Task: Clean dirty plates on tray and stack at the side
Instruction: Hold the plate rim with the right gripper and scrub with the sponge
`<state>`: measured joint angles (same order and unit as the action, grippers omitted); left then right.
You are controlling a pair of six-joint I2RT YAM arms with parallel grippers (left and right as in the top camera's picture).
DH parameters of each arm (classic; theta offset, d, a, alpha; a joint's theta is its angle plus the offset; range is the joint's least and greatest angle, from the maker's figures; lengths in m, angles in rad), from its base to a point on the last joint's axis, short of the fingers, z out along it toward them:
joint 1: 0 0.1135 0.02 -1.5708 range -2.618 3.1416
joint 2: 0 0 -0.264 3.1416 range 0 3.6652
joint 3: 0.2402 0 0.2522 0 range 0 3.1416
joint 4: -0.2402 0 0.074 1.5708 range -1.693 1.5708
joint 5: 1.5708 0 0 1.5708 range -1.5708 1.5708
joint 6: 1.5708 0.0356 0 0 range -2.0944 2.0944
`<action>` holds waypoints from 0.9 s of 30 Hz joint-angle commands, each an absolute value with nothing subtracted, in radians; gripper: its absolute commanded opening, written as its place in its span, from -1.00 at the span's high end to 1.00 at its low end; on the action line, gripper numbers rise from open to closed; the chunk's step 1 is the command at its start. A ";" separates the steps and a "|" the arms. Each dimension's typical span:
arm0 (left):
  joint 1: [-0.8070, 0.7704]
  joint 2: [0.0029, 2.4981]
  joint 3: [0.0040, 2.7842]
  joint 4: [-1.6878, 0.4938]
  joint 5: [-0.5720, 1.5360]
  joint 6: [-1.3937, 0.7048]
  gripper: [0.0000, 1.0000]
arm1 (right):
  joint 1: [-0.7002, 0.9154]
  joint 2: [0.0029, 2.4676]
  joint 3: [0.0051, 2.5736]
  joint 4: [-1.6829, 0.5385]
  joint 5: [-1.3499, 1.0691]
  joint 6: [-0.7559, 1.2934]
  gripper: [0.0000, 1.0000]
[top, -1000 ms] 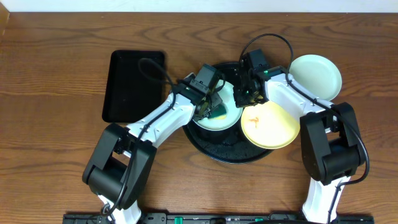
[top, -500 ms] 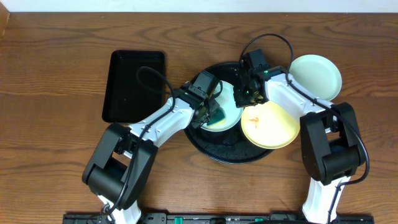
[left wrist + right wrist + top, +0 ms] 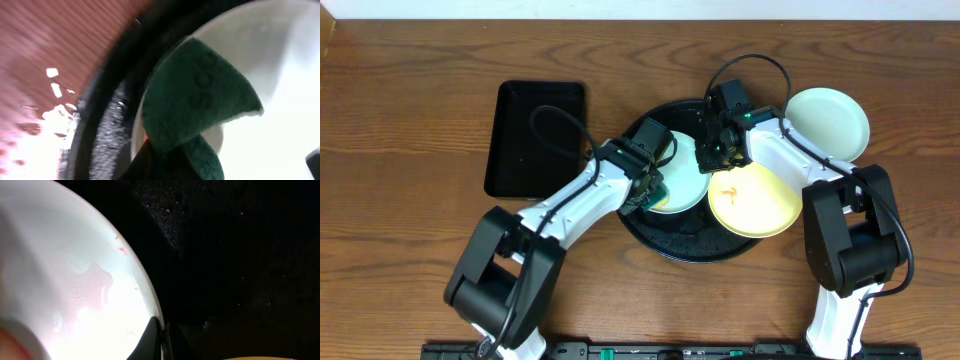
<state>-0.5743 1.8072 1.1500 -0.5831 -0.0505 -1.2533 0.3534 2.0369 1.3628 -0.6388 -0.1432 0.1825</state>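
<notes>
the left jaws, closed tight on a folded dark green sponge (image 3: pixel 200 100), press it to the left edge of a pale mint-green plate (image 3: pixel 682 182) lying on the round black tray (image 3: pixel 680 240) at mid-bench. from the other side, the right jaws are pinched shut on the same plate's rim, their dark tips meeting at its edge in the right wrist view. that view also shows a few tiny red specks (image 3: pixel 120 248) near the rim of the plate's glossy, wet-looking face, and fine droplets across the tray's surface. a pale yellow plate (image 3: pixel 760 205) bearing a small orange smear (image 3: pixel 728 190) sits on the tray's right side, overhanging its rim, just beside the mint one. a second mint-green plate (image 3: pixel 828 120) rests on the wooden bench (image 3: pixel 420 100) to the right of the tray, apart from the other two. a rectangular black tray (image 3: pixel 535 135) lies on the bench to the left, near the left arm (image 3: pixel 570 200).
</notes>
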 commanded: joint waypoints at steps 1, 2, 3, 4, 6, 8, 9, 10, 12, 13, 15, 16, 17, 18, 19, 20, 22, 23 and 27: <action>-0.561 1.751 1.118 -0.617 -0.218 -1.250 0.85 | 0.350 2.035 1.359 -0.654 -0.056 0.186 0.97; -0.562 1.736 1.118 -0.607 -0.228 -1.238 0.85 | 0.350 2.035 1.359 -0.654 -0.056 0.186 0.97; -0.562 1.723 1.118 -0.591 -0.229 -1.213 0.85 | 0.350 2.035 1.359 -0.654 -0.056 0.186 0.97; -0.562 1.708 1.118 -0.567 -0.229 -1.182 0.85 | 0.350 2.035 1.359 -0.654 -0.056 0.186 0.97; -0.562 1.689 1.118 -0.535 -0.226 -1.148 0.85 | 0.350 2.035 1.359 -0.654 -0.056 0.186 0.97; -0.562 1.681 1.118 -0.516 -0.209 -1.148 0.85 | 0.350 2.035 1.359 -0.653 -0.056 0.186 0.97; -0.562 1.681 1.118 -0.501 -0.186 -1.148 0.85 | 0.350 2.035 1.359 -0.653 -0.056 0.186 0.97; -0.562 1.682 1.118 -0.488 -0.166 -1.148 0.85 | 0.350 2.035 1.359 -0.652 -0.056 0.186 0.97; -0.564 1.692 1.118 -0.453 -0.112 -1.148 0.85 | 0.350 2.035 1.359 -0.651 -0.056 0.186 0.97; -0.566 1.697 1.118 -0.433 -0.087 -1.147 0.85 | 0.351 2.035 1.359 -0.651 -0.056 0.186 0.97; -0.572 1.716 1.117 -0.386 -0.042 -1.133 0.85 | 0.351 2.035 1.359 -0.651 -0.056 0.186 0.97; -0.576 1.728 1.117 -0.368 -0.024 -1.128 0.85 | 0.351 2.035 1.359 -0.651 -0.056 0.186 0.97; -0.580 1.740 1.117 -0.352 -0.006 -1.126 0.85 | 0.351 2.035 1.359 -0.651 -0.056 0.186 0.97; -0.585 1.752 1.117 -0.338 0.010 -1.126 0.85 | 0.351 2.035 1.359 -0.651 -0.056 0.186 0.97; -0.590 1.766 1.117 -0.325 0.023 -1.126 0.85 | 0.351 2.035 1.359 -0.651 -0.056 0.186 0.97; -0.596 1.784 1.117 -0.310 0.038 -1.126 0.85 | 0.351 2.035 1.359 -0.651 -0.056 0.186 0.97; -0.606 1.819 1.117 -0.284 0.056 -1.118 0.85 | 0.352 2.035 1.359 -0.651 -0.056 0.186 0.97; -0.610 1.839 1.117 -0.275 0.064 -1.115 0.85 | 0.352 2.035 1.359 -0.651 -0.056 0.186 0.97; -0.615 1.892 1.117 -0.284 0.057 -1.056 0.85 | 0.352 2.035 1.359 -0.651 -0.056 0.186 0.97</action>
<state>-0.6144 1.8637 1.1206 -0.2787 0.0391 -1.1217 0.3534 2.0369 1.3628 -0.6411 -0.1417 0.1829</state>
